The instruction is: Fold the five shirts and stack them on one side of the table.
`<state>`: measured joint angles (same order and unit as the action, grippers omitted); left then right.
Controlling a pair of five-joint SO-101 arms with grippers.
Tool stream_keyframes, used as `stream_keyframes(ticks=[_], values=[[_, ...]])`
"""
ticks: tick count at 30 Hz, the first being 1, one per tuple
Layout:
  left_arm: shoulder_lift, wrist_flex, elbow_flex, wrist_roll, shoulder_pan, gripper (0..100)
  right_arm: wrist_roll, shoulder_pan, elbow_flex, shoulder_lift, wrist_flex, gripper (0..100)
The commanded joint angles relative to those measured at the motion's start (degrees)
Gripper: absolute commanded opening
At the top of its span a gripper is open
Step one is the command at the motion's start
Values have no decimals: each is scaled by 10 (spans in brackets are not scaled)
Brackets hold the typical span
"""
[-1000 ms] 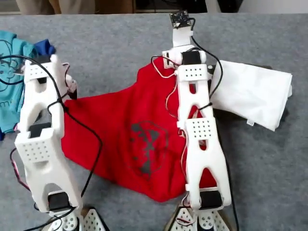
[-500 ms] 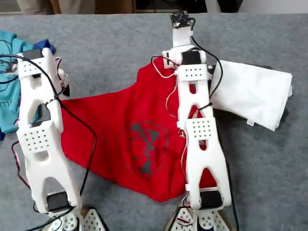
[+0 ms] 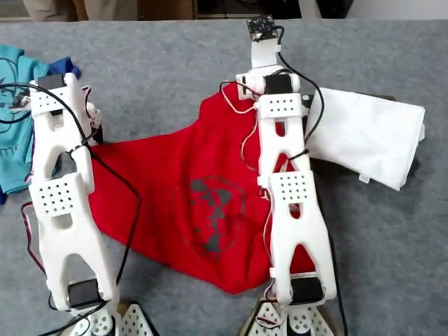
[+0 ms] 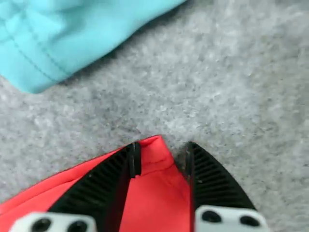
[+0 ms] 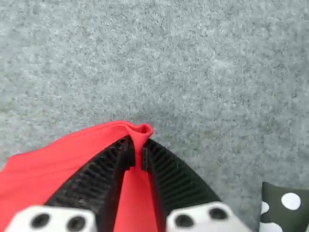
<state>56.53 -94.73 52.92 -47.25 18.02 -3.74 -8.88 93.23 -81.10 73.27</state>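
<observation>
Red shirt (image 3: pixel 168 182) spread crosswise; right pincer (image 5: pixel 137 147) clamped on it, left pincer (image 4: pixel 161 152) apart

A grey, felt-like cover (image 3: pixel 161 63) lies flat over the table, reaching from the near edge to the far one. Up close its nap looks fuzzy and speckled. Beyond the far edge stands something brown, perhaps wooden furniture (image 3: pixel 166 8), beside a dark gap (image 3: pixel 315 7).

I count two arms, the left arm (image 3: pixel 59 203) and the right arm (image 3: pixel 290 196). Four shirts are plain to see: one red shirt (image 3: pixel 182 182), one white shirt (image 3: pixel 371 136), one teal shirt (image 3: pixel 14 84) and one blue shirt (image 3: pixel 64 67). One dark spotted cloth (image 5: pixel 282 217) may be a fifth.
</observation>
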Motion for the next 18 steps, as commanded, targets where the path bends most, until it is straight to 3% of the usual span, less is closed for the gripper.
stream_keyframes(ticks=[1, 8, 18], values=[[14, -3, 11, -3, 11, 97, 4, 6, 20, 8, -11, 3], [37, 1, 16, -2, 16, 22, 4, 6, 20, 8, -11, 3], [36, -17, 42, 26, 11, 19, 4, 6, 22, 8, -10, 3]])
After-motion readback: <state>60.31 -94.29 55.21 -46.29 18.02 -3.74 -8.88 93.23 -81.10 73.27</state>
